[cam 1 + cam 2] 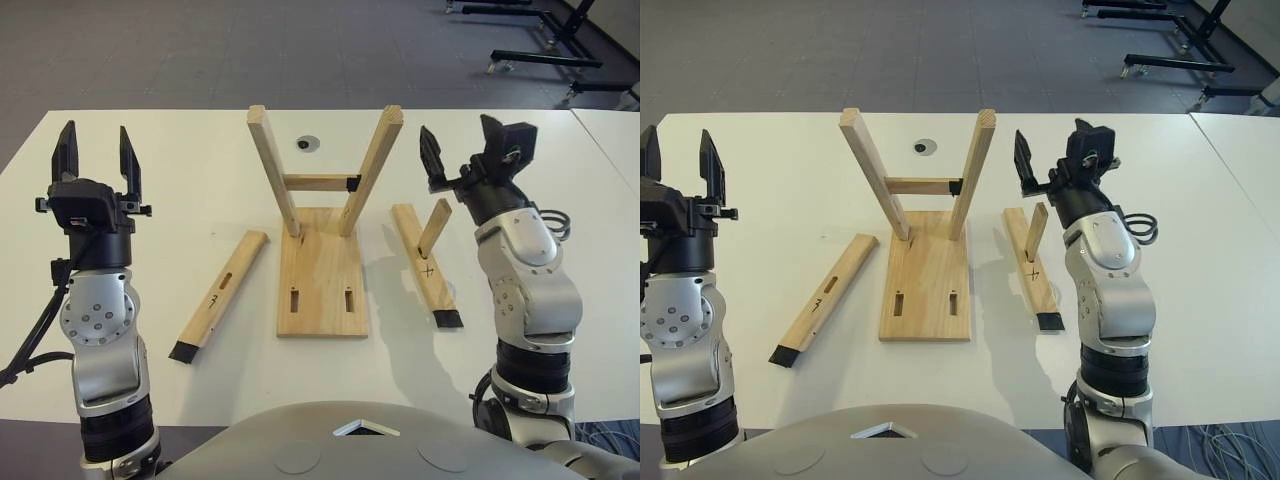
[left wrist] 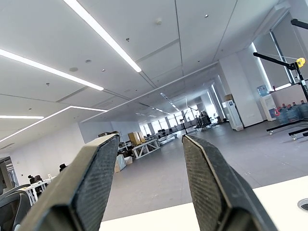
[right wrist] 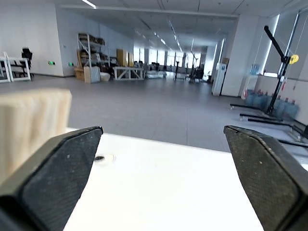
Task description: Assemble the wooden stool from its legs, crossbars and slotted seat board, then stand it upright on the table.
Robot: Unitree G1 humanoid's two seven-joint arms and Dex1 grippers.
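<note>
The stool looks about half built. The pale rectangular slotted wooden seat board (image 1: 322, 285) lies flat mid-desk, with two light wooden legs (image 1: 273, 170) standing in its slots at 12 o'clock, joined by a short wooden crossbar (image 1: 318, 183). The two slots (image 1: 295, 298) at 6 o'clock are unfilled.

A third black-tipped wooden leg (image 1: 219, 293) lies on the white desk (image 1: 180, 180) at 9 o'clock. A fourth leg (image 1: 424, 265), with a second crossbar (image 1: 435, 227) stuck in it, lies at 3 o'clock. Fitting these and righting the stool remain.

The left hand (image 1: 96, 140), at 9 o'clock, is spread and empty. The right hand (image 1: 458, 128), at 2 o'clock, gapes wide, touching nothing.
</note>
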